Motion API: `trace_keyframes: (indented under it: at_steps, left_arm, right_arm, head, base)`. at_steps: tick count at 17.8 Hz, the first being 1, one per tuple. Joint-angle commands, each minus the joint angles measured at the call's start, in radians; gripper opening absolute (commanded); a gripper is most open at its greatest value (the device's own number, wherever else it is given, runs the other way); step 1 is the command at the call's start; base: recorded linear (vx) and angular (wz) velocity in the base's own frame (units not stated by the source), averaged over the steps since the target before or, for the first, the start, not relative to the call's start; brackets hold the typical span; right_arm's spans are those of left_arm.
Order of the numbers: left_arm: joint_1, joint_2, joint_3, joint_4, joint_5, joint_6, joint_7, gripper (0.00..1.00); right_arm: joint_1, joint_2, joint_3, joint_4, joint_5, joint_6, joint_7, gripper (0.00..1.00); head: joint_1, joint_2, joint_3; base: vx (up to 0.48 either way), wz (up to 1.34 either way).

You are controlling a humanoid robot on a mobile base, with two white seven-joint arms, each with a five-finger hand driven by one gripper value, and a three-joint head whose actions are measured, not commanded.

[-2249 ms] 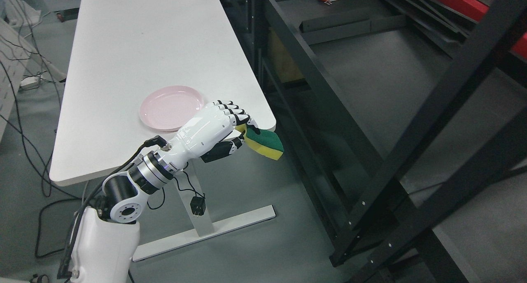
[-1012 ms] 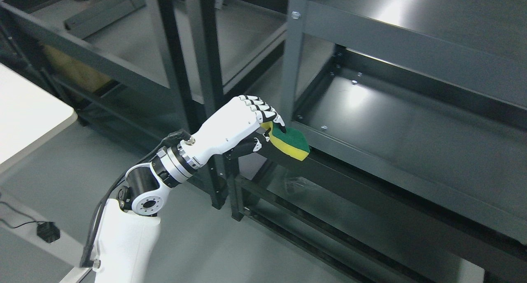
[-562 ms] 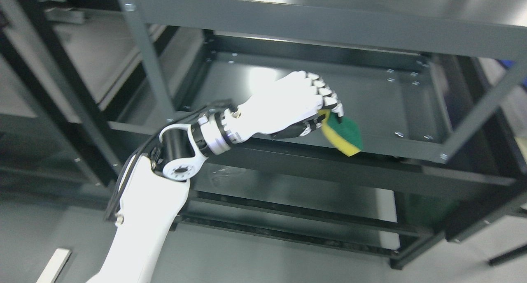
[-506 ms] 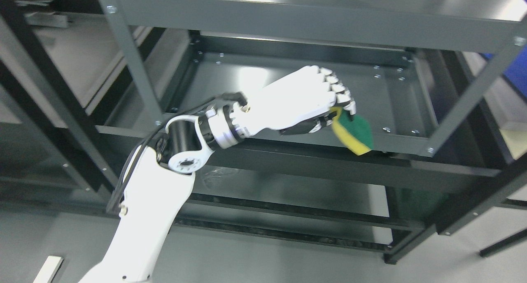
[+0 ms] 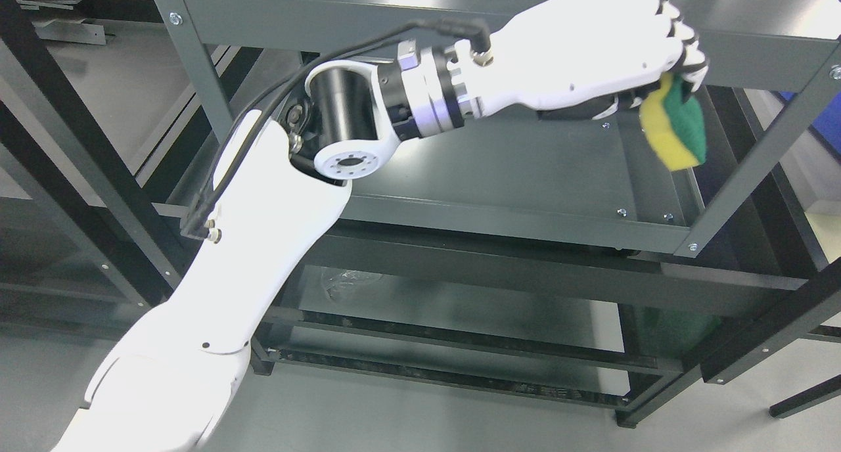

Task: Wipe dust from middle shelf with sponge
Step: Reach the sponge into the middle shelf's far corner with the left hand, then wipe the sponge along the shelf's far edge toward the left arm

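Your sponge [image 5: 677, 127] hangs just below the fingertips of the left robot hand [image 5: 611, 51], at the upper right of the head view. The fingers [image 5: 683, 41] are curled down over its top edge with the thumb underneath, so the robot hand is clenched on the sponge and touches nothing else you can make out. The sponge's long axis runs nearly up and down, tilted slightly, its free end pointing down toward the middle shelf [image 5: 525, 169]. Its yellow foam faces left, its green scouring side faces right. It is held in the air above the shelf's right end, near the right front post [image 5: 755, 150], clear of the shelf surface.
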Motion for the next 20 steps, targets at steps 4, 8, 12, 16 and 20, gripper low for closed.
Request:
trace_keyframes:
  at_steps: [4, 8, 12, 16, 20]
  left_arm:
    - [-0.067, 0.016, -0.081, 0.035, -0.025, 0.008, -0.002, 0.01]
    - [-0.016, 0.042, 0.087, -0.024, -0.014, -0.076, -0.088, 0.01]
    - [0.097, 0.152, 0.262, -0.100, 0.059, -0.145, -0.157, 0.01]
    - [0.119, 0.290, 0.377, -0.172, 0.147, -0.145, -0.176, 0.01]
    - [0.177, 0.434, 0.523, -0.180, 0.256, -0.145, -0.179, 0.01]
  right_arm:
    - [0.001, -0.017, 0.000, -0.017, 0.000, 0.001, 0.004, 1.00]
    - [0.001, -0.017, 0.000, -0.017, 0.000, 0.001, 0.004, 1.00]
    - [0.001, -0.017, 0.000, -0.017, 0.000, 0.001, 0.004, 1.00]
    - [0.001, -0.017, 0.000, -0.017, 0.000, 0.001, 0.004, 1.00]
    - [0.001, -0.017, 0.000, -0.017, 0.000, 0.001, 0.004, 1.00]
  head:
    - [0.0000, 0.000, 0.000]
    - [0.0000, 0.000, 0.000]
    - [0.0000, 0.000, 0.000]
    - [0.0000, 0.000, 0.000]
    - [0.0000, 0.000, 0.000]
  base:
    - [0.021, -0.08]
    - [0.018, -0.16]
    - [0.007, -0.08]
    - [0.000, 0.00]
    - [0.004, -0.03]
